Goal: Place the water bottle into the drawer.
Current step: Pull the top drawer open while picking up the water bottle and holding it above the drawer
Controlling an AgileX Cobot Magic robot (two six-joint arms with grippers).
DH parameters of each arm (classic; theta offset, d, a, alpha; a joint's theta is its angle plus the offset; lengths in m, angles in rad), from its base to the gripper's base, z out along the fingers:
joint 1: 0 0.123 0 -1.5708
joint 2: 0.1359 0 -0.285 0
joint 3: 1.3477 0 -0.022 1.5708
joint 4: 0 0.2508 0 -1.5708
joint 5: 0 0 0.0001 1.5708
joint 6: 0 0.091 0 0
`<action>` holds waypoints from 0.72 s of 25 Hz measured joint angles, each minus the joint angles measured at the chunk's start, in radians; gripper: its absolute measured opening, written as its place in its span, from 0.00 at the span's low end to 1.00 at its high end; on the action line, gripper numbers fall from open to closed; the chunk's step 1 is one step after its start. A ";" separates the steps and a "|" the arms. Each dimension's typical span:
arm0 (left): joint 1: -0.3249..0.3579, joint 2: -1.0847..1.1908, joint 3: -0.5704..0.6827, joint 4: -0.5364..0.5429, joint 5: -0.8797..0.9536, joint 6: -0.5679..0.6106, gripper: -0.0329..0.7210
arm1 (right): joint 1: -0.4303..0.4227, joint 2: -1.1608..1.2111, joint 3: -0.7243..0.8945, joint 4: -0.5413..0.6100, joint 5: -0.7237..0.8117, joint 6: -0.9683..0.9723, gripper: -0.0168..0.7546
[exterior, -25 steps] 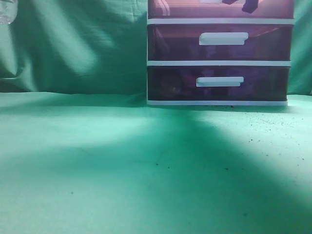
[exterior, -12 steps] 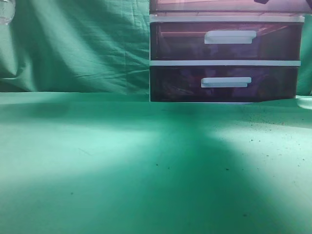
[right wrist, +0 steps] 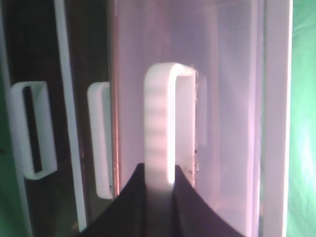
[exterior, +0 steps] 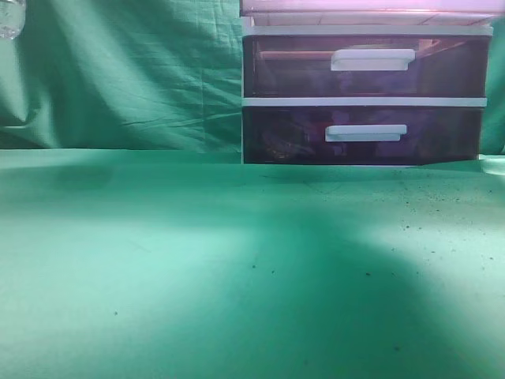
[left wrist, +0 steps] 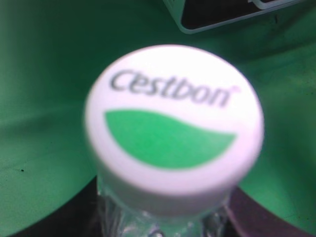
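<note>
The water bottle (left wrist: 173, 123) fills the left wrist view, its white cap with a green "Cestbon" logo facing the camera. My left gripper (left wrist: 163, 227) is shut on its clear neck, held high above the cloth. A bit of the bottle shows at the top left corner of the exterior view (exterior: 9, 20). My right gripper (right wrist: 160, 182) is shut on the white bar handle (right wrist: 160, 113) of the drawer (right wrist: 222, 98), the uppermost one. Its pale purple front (exterior: 363, 6) stands out beyond the two drawers below. Neither gripper shows in the exterior view.
The white-framed unit (exterior: 363, 101) stands at the back right on green cloth (exterior: 197, 260), with two shut dark drawers (exterior: 300, 71) and their handles (right wrist: 32, 128). A green curtain (exterior: 118, 71) hangs behind. A corner of the unit (left wrist: 222, 15) shows beyond the cap.
The top drawer's front has come out toward the exterior camera. The whole unit has shifted slightly right and nearer. The dark gripper fingers seen at the top edge have left that view.
</note>
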 joint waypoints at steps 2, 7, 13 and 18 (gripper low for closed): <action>0.000 0.000 0.000 0.000 -0.002 0.000 0.43 | 0.000 -0.041 0.045 -0.017 -0.003 0.006 0.13; 0.000 0.000 0.000 -0.009 -0.009 0.009 0.43 | 0.000 -0.130 0.139 -0.033 -0.011 0.010 0.13; 0.000 0.002 -0.021 -0.125 -0.013 0.097 0.43 | 0.000 -0.222 0.219 -0.046 -0.032 0.012 0.13; 0.000 0.002 -0.093 -0.274 -0.013 0.225 0.43 | 0.000 -0.287 0.264 -0.050 -0.050 0.012 0.13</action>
